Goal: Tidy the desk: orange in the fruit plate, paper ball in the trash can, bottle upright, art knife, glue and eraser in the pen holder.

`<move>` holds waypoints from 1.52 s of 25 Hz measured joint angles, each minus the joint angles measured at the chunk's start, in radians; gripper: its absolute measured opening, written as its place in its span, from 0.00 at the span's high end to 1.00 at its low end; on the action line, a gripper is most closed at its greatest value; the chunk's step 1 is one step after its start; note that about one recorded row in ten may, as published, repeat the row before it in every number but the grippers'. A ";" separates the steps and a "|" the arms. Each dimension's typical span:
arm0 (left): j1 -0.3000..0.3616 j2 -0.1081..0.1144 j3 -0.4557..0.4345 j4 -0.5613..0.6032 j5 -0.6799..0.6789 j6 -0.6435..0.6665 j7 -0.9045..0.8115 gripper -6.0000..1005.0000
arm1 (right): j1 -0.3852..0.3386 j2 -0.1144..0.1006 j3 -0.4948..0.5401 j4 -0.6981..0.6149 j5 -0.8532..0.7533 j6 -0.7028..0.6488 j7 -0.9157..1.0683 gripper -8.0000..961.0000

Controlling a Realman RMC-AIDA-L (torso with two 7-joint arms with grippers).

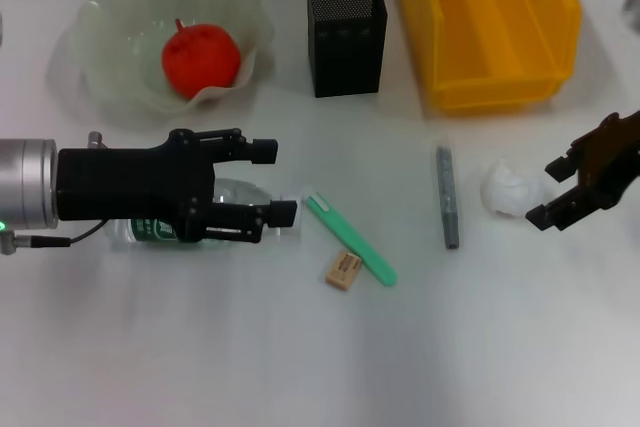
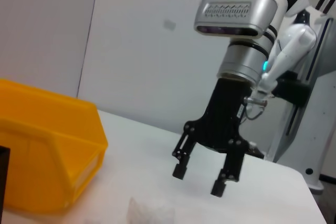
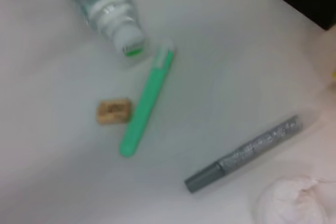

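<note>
The orange (image 1: 200,57) lies in the pale-green fruit plate (image 1: 110,7) at the back left. The bottle (image 1: 236,193) lies on its side, its cap toward the green art knife (image 1: 352,241); my left gripper (image 1: 275,183) is open over it, one finger over its neck end, the other behind it. The tan eraser (image 1: 343,270) sits beside the knife. The grey glue stick (image 1: 447,197) lies mid-right. My right gripper (image 1: 546,192) is open just right of the paper ball (image 1: 508,187). The pen holder (image 1: 345,32) and yellow trash can (image 1: 490,27) stand at the back.
The wrist views repeat the same things: right gripper (image 2: 202,179), trash can (image 2: 47,156), paper ball (image 2: 149,214); bottle (image 3: 105,3), art knife (image 3: 144,106), eraser (image 3: 113,111), glue (image 3: 247,153), paper ball (image 3: 294,203). The near table strip is bare white.
</note>
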 joint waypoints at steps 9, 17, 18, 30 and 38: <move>0.007 0.009 0.001 0.028 0.074 -0.001 -0.001 0.16 | -0.015 0.017 -0.094 0.015 -0.038 0.141 -0.009 0.22; 0.010 0.010 -0.006 0.037 0.081 0.005 -0.009 0.16 | -0.005 0.019 -0.166 0.093 -0.046 0.256 -0.009 0.22; 0.010 0.010 -0.006 0.037 0.080 0.005 -0.010 0.16 | -0.004 0.021 -0.173 0.103 -0.049 0.272 -0.009 0.22; 0.010 0.009 -0.008 0.037 0.074 0.006 -0.011 0.16 | 0.027 0.025 -0.194 0.173 -0.057 0.314 -0.002 0.23; 0.011 0.009 -0.009 0.037 0.073 0.006 -0.006 0.16 | 0.034 0.023 -0.079 -0.031 -0.051 0.164 0.056 0.41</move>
